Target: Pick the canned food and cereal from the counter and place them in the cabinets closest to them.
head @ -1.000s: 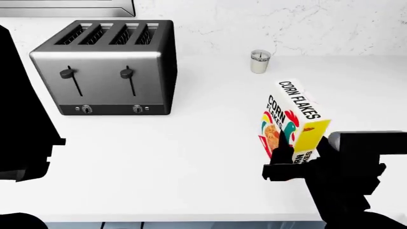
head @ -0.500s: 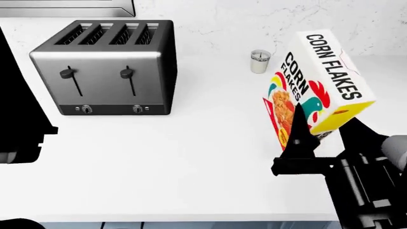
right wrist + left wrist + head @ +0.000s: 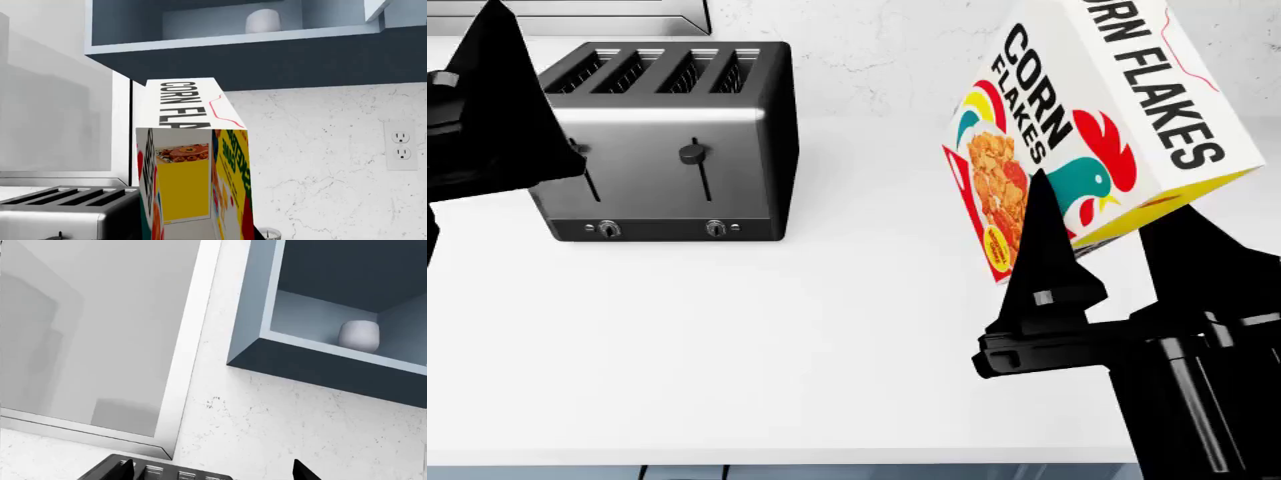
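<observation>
The Corn Flakes cereal box (image 3: pixel 1094 130) is tilted and held well above the white counter (image 3: pixel 761 340) at the right. My right gripper (image 3: pixel 1114 255) is shut on its lower end, one black finger on each side. In the right wrist view the cereal box (image 3: pixel 190 155) fills the middle, below an open blue wall cabinet (image 3: pixel 227 55). My left gripper (image 3: pixel 487 110) is raised at the far left beside the toaster (image 3: pixel 661 140). It is open and empty (image 3: pixel 210 472). The canned food is out of view.
The open cabinet (image 3: pixel 313 365) holds a small white cup (image 3: pixel 359 335). A steel hood panel (image 3: pixel 87 340) hangs to one side of it. A small candle in a glass jar (image 3: pixel 270 234) stands by the marble wall. A wall socket (image 3: pixel 400 145) is further along.
My right gripper has lifted the cereal box higher and nearer the camera, and it now hides the candle. My left arm has risen into the upper left of the head view.
</observation>
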You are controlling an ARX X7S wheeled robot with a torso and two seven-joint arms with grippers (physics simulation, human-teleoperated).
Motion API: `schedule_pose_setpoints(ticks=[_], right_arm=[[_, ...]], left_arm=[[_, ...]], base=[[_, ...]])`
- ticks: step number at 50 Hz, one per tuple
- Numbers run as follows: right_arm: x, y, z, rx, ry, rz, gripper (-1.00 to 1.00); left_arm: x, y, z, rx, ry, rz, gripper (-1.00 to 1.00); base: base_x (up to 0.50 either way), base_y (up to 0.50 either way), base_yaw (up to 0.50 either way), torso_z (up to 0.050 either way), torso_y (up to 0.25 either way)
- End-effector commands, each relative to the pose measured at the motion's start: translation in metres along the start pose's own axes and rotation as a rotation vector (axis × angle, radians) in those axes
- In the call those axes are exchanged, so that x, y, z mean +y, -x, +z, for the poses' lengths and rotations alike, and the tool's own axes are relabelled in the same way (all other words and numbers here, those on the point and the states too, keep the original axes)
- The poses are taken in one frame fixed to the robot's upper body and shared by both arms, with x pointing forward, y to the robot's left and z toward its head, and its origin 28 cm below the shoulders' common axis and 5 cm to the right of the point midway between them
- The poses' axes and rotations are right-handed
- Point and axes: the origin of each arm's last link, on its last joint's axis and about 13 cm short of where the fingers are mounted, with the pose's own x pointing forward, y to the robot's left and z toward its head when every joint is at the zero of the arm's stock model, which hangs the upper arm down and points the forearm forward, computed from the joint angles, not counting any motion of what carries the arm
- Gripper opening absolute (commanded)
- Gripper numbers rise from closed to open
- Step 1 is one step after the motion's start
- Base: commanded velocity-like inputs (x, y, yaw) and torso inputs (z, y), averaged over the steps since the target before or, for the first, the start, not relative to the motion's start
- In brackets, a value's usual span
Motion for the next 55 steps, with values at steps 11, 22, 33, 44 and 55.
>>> schedule_pose_setpoints(ticks=[11, 22, 33, 44, 55], right_arm=[[-0.003, -0.019, 0.033, -0.051, 0.037, -0.056, -1.0], [-0.006, -0.028, 0.037, -0.041, 0.031, -0.06, -1.0], [-0.008, -0.037, 0.04, -0.029, 0.031, -0.063, -1.0], [-0.008, -0.053, 0.053, -0.022, 0.036, -0.063, -1.0], [-0.007, -0.082, 0.092, -0.033, 0.076, -0.071, -1.0]], left_arm=[[-0.011, -0.129, -0.031, 0.121, 0.025, 0.072, 1.0], [-0.019, -0.178, -0.042, 0.208, -0.031, 0.105, 1.0], [-0.018, -0.221, -0.055, 0.298, 0.004, 0.148, 1.0], [-0.023, -0.228, -0.05, 0.311, -0.005, 0.156, 1.0], [-0.02, -0.227, -0.05, 0.303, -0.02, 0.154, 1.0]], base=[[0.0, 0.0, 0.0, 0.0, 0.001], [0.0, 0.0, 0.0, 0.0, 0.0], [0.0, 0.0, 0.0, 0.0, 0.0], [0.0, 0.0, 0.0, 0.0, 0.001], [0.0, 0.0, 0.0, 0.0, 0.0]])
